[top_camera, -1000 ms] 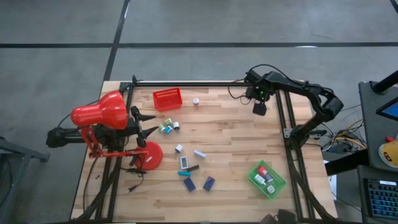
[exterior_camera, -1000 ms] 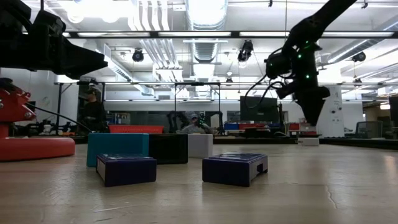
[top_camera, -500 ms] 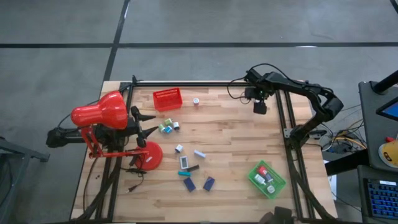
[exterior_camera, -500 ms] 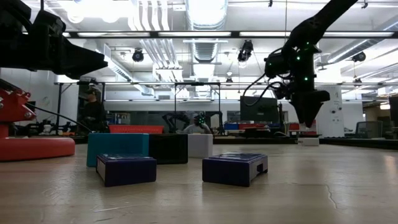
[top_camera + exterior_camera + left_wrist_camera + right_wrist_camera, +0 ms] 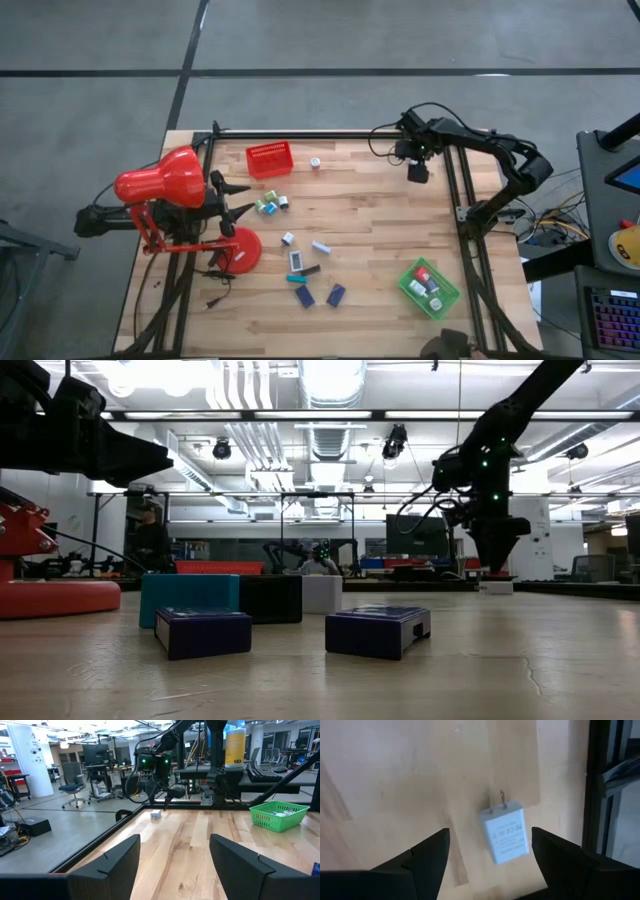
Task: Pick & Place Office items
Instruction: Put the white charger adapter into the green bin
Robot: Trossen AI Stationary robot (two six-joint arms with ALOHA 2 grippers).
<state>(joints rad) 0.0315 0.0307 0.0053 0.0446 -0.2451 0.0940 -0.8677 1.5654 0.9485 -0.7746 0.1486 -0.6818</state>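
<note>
From above, the right gripper (image 5: 417, 173) hung over the far right part of the table (image 5: 380, 230), and what lay under it was hidden. Its own wrist camera showed the answer: a white plug adapter (image 5: 504, 831) with two prongs lay flat on the wood between the spread, empty fingers (image 5: 427, 856). The table-level view showed that gripper (image 5: 494, 550) pointing down just above the surface. The left gripper (image 5: 243, 198) waited, open and empty, by the red lamp (image 5: 160, 182). Small blocks (image 5: 307, 272) lay scattered mid-table; a red tray (image 5: 269, 160) sat at the far edge, a green tray (image 5: 428, 288) near right.
</note>
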